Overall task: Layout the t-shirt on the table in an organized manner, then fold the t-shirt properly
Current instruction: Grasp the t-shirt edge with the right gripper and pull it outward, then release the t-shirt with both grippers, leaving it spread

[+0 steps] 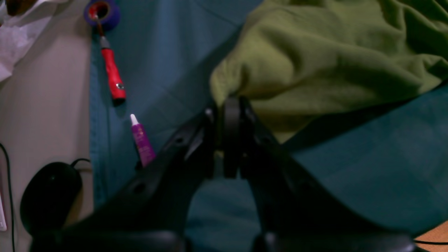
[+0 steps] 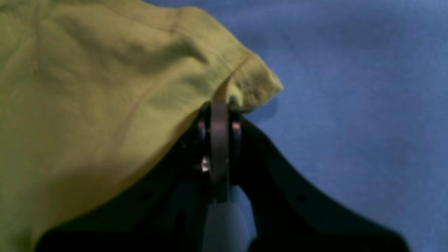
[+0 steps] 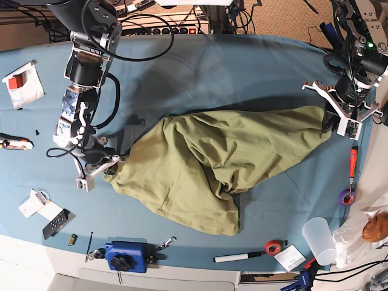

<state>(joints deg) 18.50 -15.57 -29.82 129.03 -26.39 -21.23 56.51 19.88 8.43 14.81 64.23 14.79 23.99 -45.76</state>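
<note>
Right fingers [image 3: 111, 165] pinched tight on one corner of the olive t-shirt [image 3: 212, 163], shirt stretched rumpled across the middle of the blue bench [image 3: 242, 66], left fingers [image 3: 332, 121] clamped on its opposite corner, red screwdriver [image 3: 353, 162] just beyond

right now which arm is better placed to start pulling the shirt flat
Neither alone: both grip it. The left gripper is shut on one end of the shirt, the right gripper on the opposite end. The shirt is bunched between them, so pulling apart together seems best.
</note>
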